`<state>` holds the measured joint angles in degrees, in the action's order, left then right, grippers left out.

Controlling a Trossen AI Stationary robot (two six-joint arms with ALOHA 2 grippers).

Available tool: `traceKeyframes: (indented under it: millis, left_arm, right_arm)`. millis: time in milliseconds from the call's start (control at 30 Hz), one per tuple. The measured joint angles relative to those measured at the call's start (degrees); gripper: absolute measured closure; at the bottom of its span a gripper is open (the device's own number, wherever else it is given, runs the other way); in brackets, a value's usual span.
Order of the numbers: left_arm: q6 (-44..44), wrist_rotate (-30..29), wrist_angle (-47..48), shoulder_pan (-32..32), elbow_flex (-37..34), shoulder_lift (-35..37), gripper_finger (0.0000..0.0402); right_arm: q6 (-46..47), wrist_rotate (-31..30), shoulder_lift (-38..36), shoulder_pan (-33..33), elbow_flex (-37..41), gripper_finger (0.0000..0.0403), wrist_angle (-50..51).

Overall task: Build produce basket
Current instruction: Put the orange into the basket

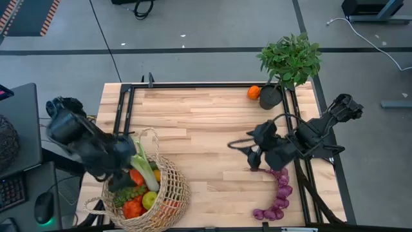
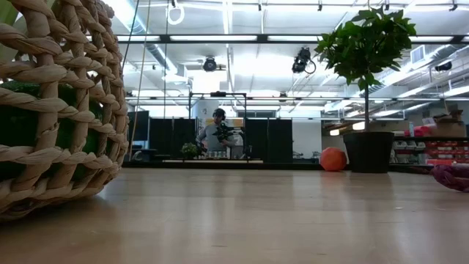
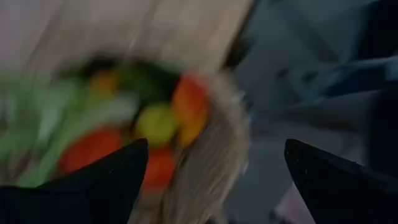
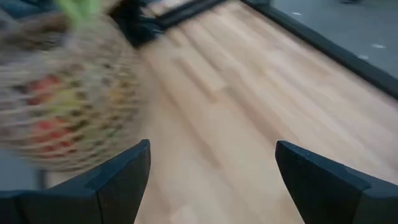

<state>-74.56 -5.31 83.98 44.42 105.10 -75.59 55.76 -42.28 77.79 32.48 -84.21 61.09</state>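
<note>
Basket (image 1: 164, 193) sits at the table's near-left corner, already loaded with a leek (image 1: 144, 169), tomatoes and greens; purple onions (image 1: 278, 194) lie well to the right of the basket and an orange (image 1: 253, 92) far beyond it by the potted plant (image 1: 290, 61). Next pick looks like the onions: I'd take the bunch near its top end so it hangs free, then carry it over the basket rim clear of the handle. Left gripper (image 1: 119, 173) is above the basket's left edge, fingers spread wide, empty; right gripper (image 1: 252, 156) is well above the onions, wide open, holding nothing.
</note>
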Motion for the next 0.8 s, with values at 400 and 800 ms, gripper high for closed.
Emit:
traceKeyframes:
  millis: [400, 800]
  left_arm:
    - [43.86, -23.90, -10.48, -15.56, 18.11, 0.09, 0.0021]
    - [64.43, -0.61, -23.86, -45.59, 18.80, -4.11, 0.0021]
  right_arm:
    - [-11.38, 7.79, 1.60, -20.60, -0.01, 0.0054, 4.24]
    - [-34.46, 23.09, 12.64, -44.56, -0.01, 0.0054, 5.58]
